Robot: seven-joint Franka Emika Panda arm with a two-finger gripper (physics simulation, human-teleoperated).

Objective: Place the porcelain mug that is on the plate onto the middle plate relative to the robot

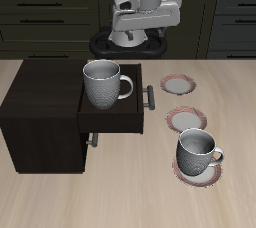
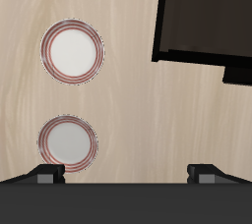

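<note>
Greyish-white speckled porcelain mug (image 1: 197, 151) stands on the frontmost red-rimmed plate (image 1: 198, 171), well apart from the raised gripper (image 1: 140, 34), whose jaws hang spread and empty. The middle red-rimmed plate (image 1: 186, 120) lies bare between them, beside the dark wooden cabinet (image 1: 45, 112).

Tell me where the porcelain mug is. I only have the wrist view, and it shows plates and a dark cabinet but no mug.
Observer: In the exterior view, the porcelain mug stands on the plate nearest the table's front edge.
Operator: Is that the only mug?
Observer: No. A second mug sits at the dark cabinet's open drawer.
Operator: How far off is the pincer?
Observer: The pincer hangs at the table's back, beyond all three plates and well apart from both mugs.
</note>
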